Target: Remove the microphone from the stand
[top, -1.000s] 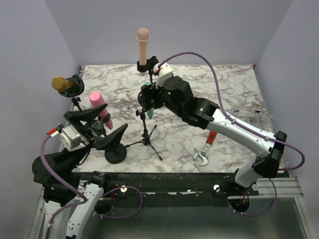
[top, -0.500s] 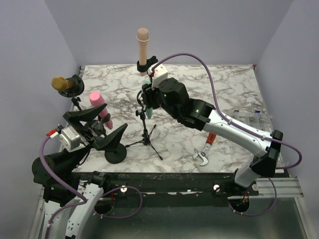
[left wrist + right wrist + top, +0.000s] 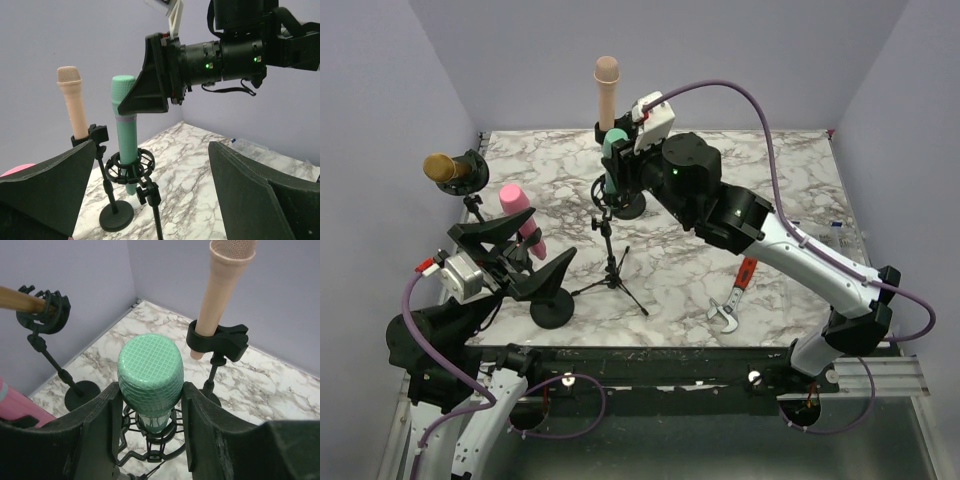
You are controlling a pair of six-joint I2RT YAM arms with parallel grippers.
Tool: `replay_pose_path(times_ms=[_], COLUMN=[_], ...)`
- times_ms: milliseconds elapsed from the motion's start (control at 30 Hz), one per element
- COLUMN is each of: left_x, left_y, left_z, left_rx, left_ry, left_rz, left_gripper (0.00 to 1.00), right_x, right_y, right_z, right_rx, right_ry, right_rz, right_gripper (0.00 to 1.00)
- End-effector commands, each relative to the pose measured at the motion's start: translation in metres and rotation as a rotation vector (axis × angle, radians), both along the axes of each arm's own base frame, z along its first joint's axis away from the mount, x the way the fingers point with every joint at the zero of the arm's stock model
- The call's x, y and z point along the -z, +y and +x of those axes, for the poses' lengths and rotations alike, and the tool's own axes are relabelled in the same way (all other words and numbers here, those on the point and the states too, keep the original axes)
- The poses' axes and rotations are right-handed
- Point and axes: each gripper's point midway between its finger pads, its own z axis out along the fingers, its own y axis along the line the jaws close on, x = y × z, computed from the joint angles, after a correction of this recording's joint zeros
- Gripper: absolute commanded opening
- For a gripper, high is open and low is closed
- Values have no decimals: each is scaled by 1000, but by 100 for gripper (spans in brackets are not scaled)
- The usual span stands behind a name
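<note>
The green microphone (image 3: 124, 123) stands upright, its lower body still inside the black shock-mount ring (image 3: 131, 167) of the tripod stand (image 3: 611, 265). My right gripper (image 3: 150, 390) is shut on its mesh head (image 3: 150, 372), one finger (image 3: 102, 415) pressed to each side. From above, that gripper (image 3: 618, 160) sits over the stand with the green microphone (image 3: 612, 150) in it. My left gripper (image 3: 515, 265) hangs open near the table's left front, well apart from the stand. In its own view, the left gripper (image 3: 155, 200) has nothing between its wide fingers.
A beige microphone (image 3: 607, 90) stands in a clip stand at the back. A gold microphone (image 3: 445, 168) sits in a mount at far left, with a pink one (image 3: 520, 215) near it. A red-handled wrench (image 3: 732, 300) lies right of the tripod. A round stand base (image 3: 552, 312) sits front left.
My right gripper closed on the green microphone's head, then rose, sliding the microphone upward in the mount. The left arm has not moved.
</note>
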Motion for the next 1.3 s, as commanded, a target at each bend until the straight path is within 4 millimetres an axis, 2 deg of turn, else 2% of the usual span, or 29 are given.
replay_pose_path(times_ms=[0, 167, 300, 467, 533, 733, 867, 1033, 1267], left_x=[-2, -1, -1, -1, 0, 1, 2, 2, 3], left_y=[2, 1, 1, 0, 0, -1, -2, -2, -3], left_z=[1, 2, 3, 4, 4, 5, 6, 7, 8], left_rx=[-12, -10, -10, -7, -5, -2, 0, 2, 5], left_ry=[-13, -11, -12, -7, -6, 1, 4, 6, 10], left_rz=[-9, -9, -9, -8, -8, -8, -6, -6, -3], left_gripper=[99, 98, 99, 99, 99, 99, 98, 99, 99], right_x=[-73, -111, -132, -142, -139, -108, -81, -40, 20], right_y=[-23, -46, -63, -94, -110, -157, -183, -219, -257], right_z=[-17, -30, -39, -38, -35, -11, 5, 46, 107], right_rx=[-10, -10, -12, 83, 150, 467, 672, 865, 947], right_ry=[-112, -183, -219, -288, -313, -390, -426, -373, -200], right_rz=[146, 256, 319, 372, 363, 233, 61, -80, -229], right_gripper=[23, 15, 9, 3, 3, 1, 1, 1, 1])
